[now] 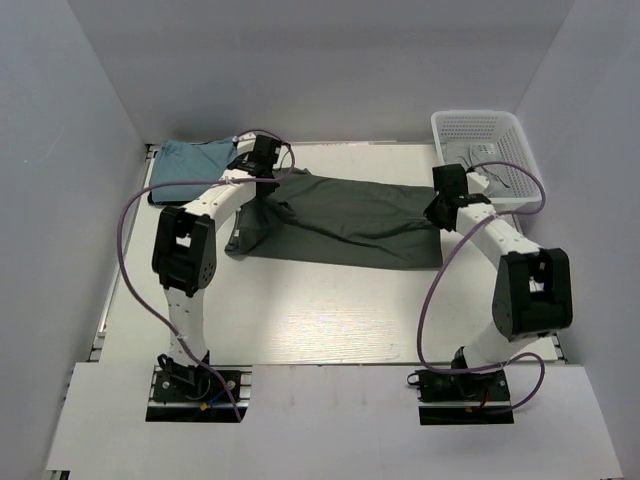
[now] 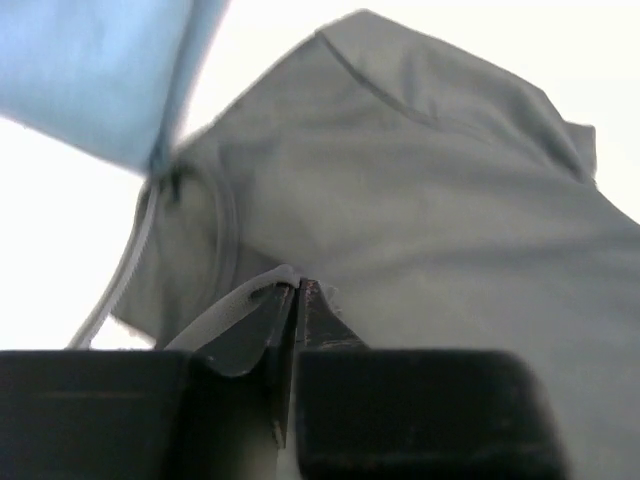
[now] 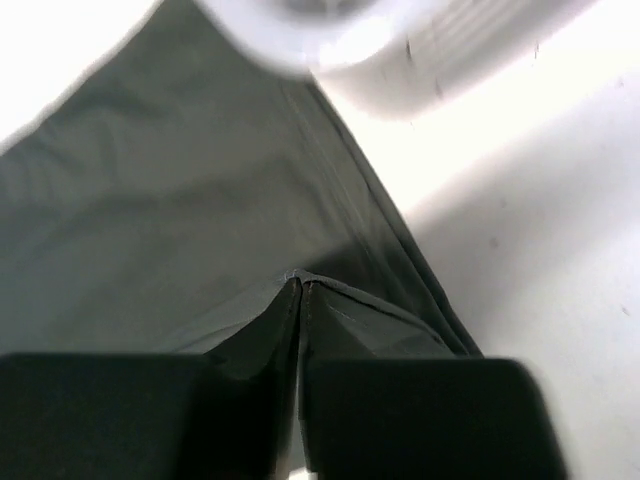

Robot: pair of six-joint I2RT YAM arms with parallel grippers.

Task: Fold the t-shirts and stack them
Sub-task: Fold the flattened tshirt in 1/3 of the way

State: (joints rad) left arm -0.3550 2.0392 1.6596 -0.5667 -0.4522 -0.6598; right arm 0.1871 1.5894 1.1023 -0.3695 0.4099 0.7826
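A dark grey-green t-shirt [image 1: 350, 222] lies spread across the middle of the table, its left end bunched and lifted. My left gripper [image 1: 262, 188] is at that top-left corner. In the left wrist view its jaws [image 2: 297, 285] stand almost together, with a pale hem of the shirt [image 2: 420, 200] draped at the tips. My right gripper [image 1: 438, 214] is at the shirt's right edge, shut on a fold of the dark fabric [image 3: 180, 200] that is pinched at its tips [image 3: 301, 283]. A light teal-blue t-shirt [image 1: 195, 163] lies at the back left [image 2: 90, 70].
A white mesh basket [image 1: 520, 140] stands at the back right with some pale grey cloth [image 1: 478, 172] in it. It shows as a white blur [image 3: 330, 30] in the right wrist view. White walls enclose the table on three sides.
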